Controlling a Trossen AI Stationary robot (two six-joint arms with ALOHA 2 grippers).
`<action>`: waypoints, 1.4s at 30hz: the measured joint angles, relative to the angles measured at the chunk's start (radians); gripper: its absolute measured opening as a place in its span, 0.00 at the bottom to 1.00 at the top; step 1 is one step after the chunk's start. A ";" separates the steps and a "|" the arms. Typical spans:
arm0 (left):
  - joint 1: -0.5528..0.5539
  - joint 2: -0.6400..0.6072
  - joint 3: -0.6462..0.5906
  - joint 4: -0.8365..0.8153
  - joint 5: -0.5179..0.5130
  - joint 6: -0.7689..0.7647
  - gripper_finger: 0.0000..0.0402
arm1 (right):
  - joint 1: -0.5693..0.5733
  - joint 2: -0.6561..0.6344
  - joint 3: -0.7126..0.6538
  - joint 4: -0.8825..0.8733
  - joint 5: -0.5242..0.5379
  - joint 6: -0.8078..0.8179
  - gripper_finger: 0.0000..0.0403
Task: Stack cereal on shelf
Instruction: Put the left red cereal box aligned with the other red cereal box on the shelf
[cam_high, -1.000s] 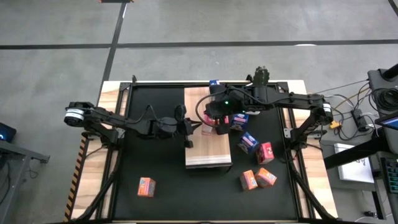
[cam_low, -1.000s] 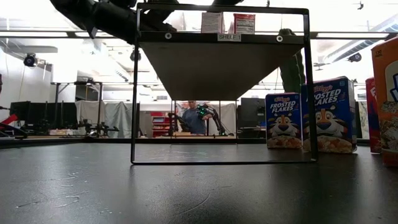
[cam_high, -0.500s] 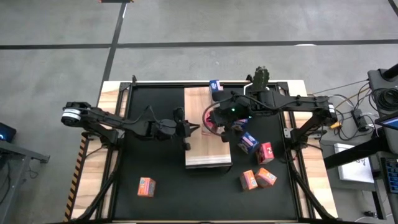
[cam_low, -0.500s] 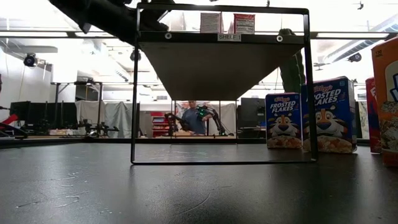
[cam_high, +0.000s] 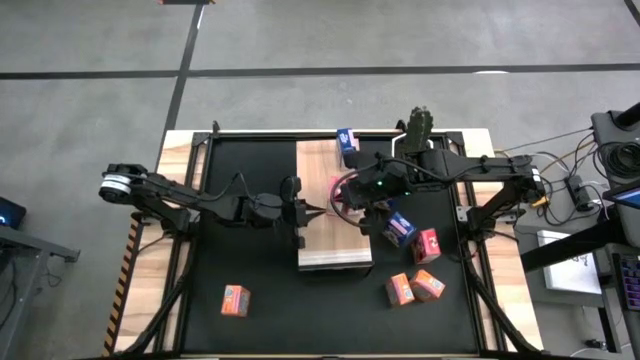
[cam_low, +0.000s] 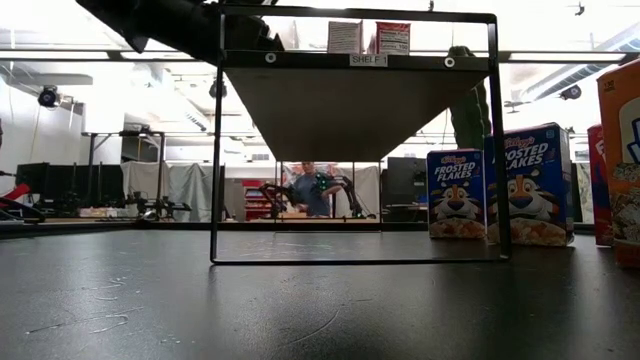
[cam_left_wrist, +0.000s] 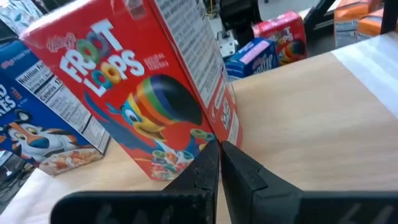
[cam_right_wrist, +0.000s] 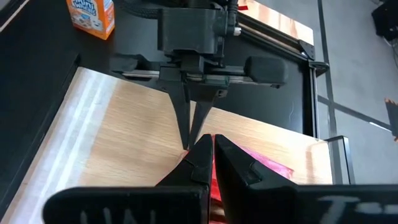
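Note:
The wood shelf (cam_high: 335, 245) lies mid-table on a black frame. A red Froot Loops cereal box (cam_left_wrist: 143, 87) stands upright on it, and also shows in the high view (cam_high: 341, 193). My left gripper (cam_high: 318, 210) is shut, level with the board, with its tips (cam_left_wrist: 217, 155) at the box's lower corner. My right gripper (cam_right_wrist: 208, 146) is shut just above the box's top (cam_right_wrist: 261, 167), facing the left gripper across it. A blue Frosted Flakes box (cam_left_wrist: 37, 112) stands on the board toward the far edge (cam_high: 347, 138). My left gripper's shut fingertips (cam_left_wrist: 210, 152) meet the red box's lower near corner (cam_left_wrist: 217, 138), where it stands on the board. The fingers come level from the table's left side. The box stands upright on the shelf. My right gripper's shut tips hang over the box's top edge (cam_right_wrist: 186, 152); I cannot tell whether they touch.
Right of the shelf, on the black mat, are a blue box (cam_high: 397, 228), a pink-red box (cam_high: 427, 244) and two orange boxes (cam_high: 400, 290) (cam_high: 430, 285). Another orange box (cam_high: 235, 298) lies near left. A cactus (cam_high: 418, 122) stands at the far edge. A person shows beyond the table (cam_low: 308, 190).
My left gripper has crept toward the table's right, up to the red box. My right arm has drawn back a little toward the table's right edge, and its gripper stays over the box.

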 joint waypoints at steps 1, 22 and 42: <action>0.000 0.000 0.000 0.000 0.000 0.000 0.00 | 0.000 0.000 0.000 0.000 0.000 0.000 0.02; 0.000 0.002 0.000 0.032 0.001 -0.027 0.00 | 0.000 0.001 0.000 0.000 0.000 -0.003 0.02; 0.000 0.002 0.000 0.048 0.046 -0.046 0.00 | -0.010 0.006 0.000 -0.058 0.071 0.057 0.02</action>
